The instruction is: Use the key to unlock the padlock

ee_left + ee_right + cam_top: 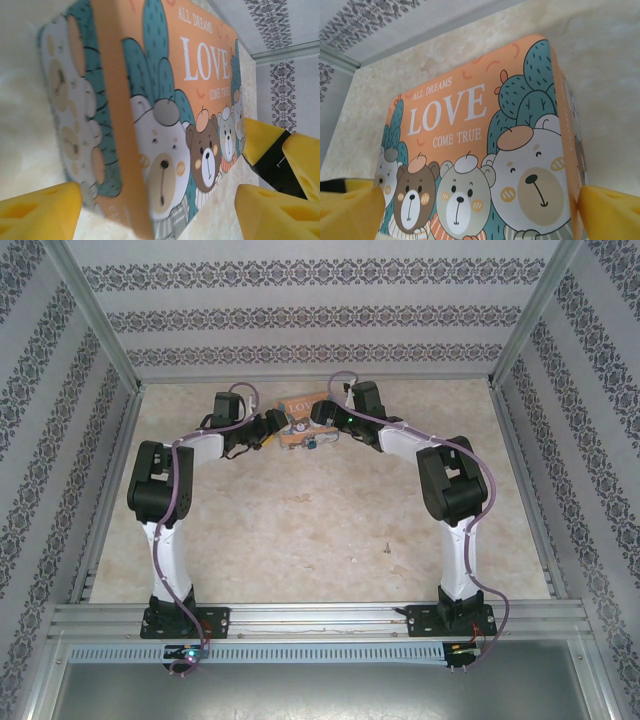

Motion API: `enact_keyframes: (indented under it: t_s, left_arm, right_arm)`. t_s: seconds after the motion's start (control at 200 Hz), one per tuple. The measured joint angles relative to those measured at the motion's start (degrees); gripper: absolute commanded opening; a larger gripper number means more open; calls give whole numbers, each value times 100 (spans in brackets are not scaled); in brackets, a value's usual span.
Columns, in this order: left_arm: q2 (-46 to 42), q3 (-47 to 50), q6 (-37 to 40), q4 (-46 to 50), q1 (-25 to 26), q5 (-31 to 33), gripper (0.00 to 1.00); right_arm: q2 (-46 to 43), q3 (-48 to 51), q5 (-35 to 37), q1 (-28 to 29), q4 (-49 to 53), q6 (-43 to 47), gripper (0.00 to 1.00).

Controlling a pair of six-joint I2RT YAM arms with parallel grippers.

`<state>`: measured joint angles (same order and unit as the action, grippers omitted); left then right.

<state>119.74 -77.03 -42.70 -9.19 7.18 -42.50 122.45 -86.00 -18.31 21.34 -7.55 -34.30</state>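
Left side. The left tool (270,428) reaches in at 9 o'clock of the tin box (300,412), which lies at the 12 o'clock end of the bench (300,540). On the left wrist camera its yellow fingers (40,210) stand wide, one on each side of the box's near corner. The left-hand finger is just beside the box wall and the other is apart from it. No clamping contact is confirmed. Judgement: this tool is placed to brace or square up the box so that it does not slide.

Centre. The box lies flat with its printed lid up. The padlock (312,444) shows on the overhead camera as a small blue speck at the 6 o'clock edge of the box, touching or just beside that edge. It is too small to tell whether a key sits in it, or whether its loop is open. Neither tool is at the padlock.

Right side. The right tool (322,416) comes in at 2 o'clock of the box. On the right wrist camera its fingers (610,212) are spread fully and the lid lies between them. The right-hand finger is just beside the box's side. It holds nothing that can be confirmed.

Assessment: both tools straddle the box from opposite sides, apparently to steady it. The unlocking step is not yet begun.
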Motion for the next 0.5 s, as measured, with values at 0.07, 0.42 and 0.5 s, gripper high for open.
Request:
enact_keyframes:
  t_s: [0.07,0.42,0.5]
  left_arm:
    - [87,-87,-4,28,37,-39,78]
    - [57,-37,37,74,85,-66,77]
    - [-94,164,61,79,133,-59,77]
  right_arm:
    - [2,-22,-37,28,61,48,98]
    - [-197,319,-125,39,96,236,96]
    - [-402,601,-129,70,63,238,96]
